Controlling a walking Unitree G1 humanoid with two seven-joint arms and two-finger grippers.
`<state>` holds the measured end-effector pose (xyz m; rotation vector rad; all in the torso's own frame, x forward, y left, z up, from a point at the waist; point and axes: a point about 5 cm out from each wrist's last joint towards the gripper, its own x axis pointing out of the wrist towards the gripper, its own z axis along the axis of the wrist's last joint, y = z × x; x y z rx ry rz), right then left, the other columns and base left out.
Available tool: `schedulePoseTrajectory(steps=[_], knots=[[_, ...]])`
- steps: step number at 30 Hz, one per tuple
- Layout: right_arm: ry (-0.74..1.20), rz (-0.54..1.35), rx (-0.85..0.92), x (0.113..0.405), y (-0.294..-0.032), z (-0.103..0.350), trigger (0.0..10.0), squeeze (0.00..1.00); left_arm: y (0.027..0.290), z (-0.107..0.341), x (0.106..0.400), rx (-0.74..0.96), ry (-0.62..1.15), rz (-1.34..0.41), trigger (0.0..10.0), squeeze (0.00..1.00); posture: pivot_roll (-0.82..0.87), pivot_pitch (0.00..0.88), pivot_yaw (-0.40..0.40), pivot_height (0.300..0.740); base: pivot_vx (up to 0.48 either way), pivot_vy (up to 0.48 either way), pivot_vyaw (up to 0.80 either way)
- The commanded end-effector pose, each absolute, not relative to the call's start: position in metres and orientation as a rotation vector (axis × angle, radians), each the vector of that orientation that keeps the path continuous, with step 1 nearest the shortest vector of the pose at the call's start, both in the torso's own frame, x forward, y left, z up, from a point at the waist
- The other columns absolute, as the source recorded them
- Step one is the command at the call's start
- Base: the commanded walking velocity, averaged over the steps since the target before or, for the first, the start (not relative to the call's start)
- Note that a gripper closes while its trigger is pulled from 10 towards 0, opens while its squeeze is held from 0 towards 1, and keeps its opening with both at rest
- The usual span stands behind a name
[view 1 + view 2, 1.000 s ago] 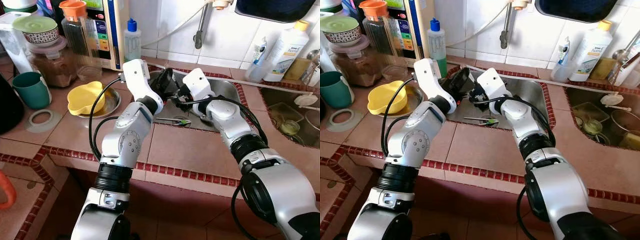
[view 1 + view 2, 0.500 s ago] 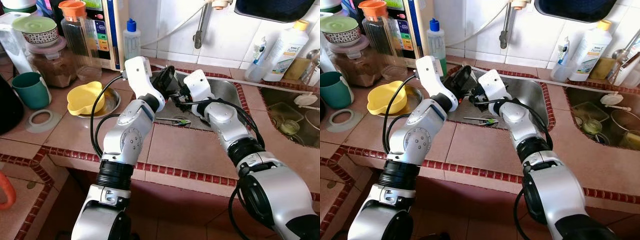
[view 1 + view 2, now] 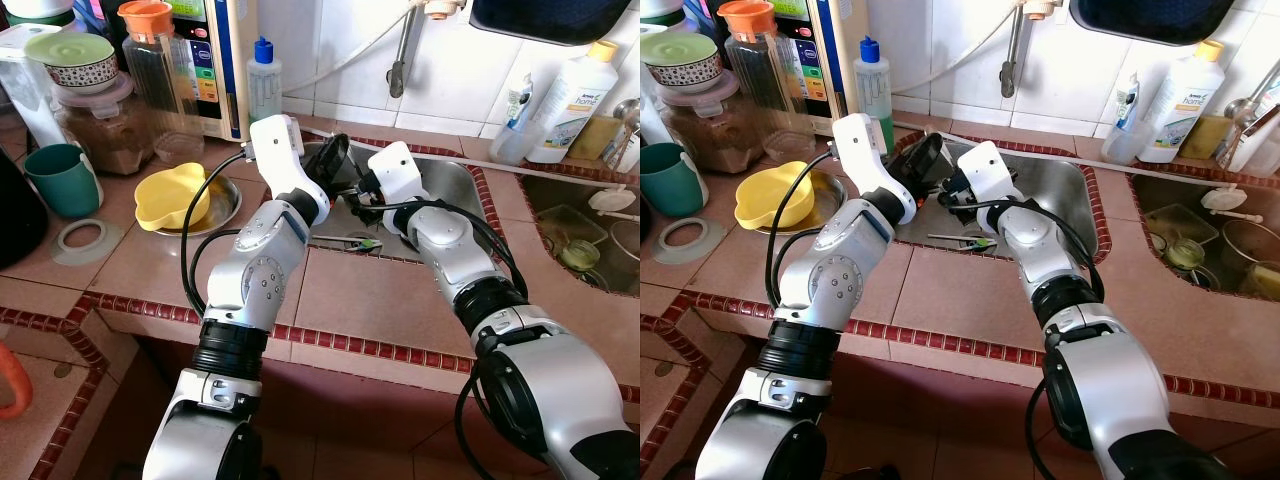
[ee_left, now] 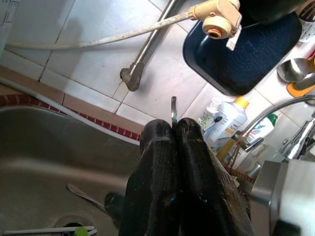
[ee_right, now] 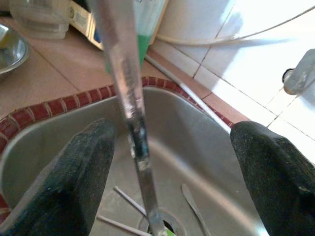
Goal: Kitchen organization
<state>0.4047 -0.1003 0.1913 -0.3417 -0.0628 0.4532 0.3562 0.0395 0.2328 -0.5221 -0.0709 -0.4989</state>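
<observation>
Both arms reach over the steel sink (image 3: 455, 180), set into the tiled desk (image 3: 380, 300).

Left end effector (image 4: 175, 129): the two black fingers are pressed together, pinching a thin metal utensil handle (image 4: 173, 109) whose tip pokes out past the fingertips. In the head views it sits above the sink's left rim.

Right end effector (image 5: 172, 162): fingers spread wide, one on each side of a long shiny metal handle (image 5: 129, 93) that runs between them without touching either pad (this looks like the same utensil the left one holds, though I cannot tell for sure).

Sink floor: a spoon (image 4: 86, 194) and a thin stick with a green tip (image 3: 362, 241) lie near the drain.

Left of the sink on the desk: yellow bowl (image 3: 172, 194) in a metal dish, teal mug (image 3: 62, 178), brown jar (image 3: 100, 132), clear bottle with blue cap (image 3: 264, 80). Right: white detergent bottle (image 3: 572, 98), by the second basin.
</observation>
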Motion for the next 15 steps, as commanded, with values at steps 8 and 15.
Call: schedulePoseTrajectory(steps=[8,15], knots=[[-0.099,0.413,-0.29,0.409,-0.105,0.207,10.0,1.0,0.02,0.25,0.355,-0.555,-0.112,-0.546,10.0,0.0,0.02,0.024,-0.044,0.74,0.0,0.0,0.0],[-0.072,0.427,-0.271,0.407,-0.1,0.197,0.0,0.0,0.013,0.248,0.353,-0.577,-0.1,-0.554,10.0,0.0,0.01,0.026,-0.048,0.74,0.0,0.0,0.0]])
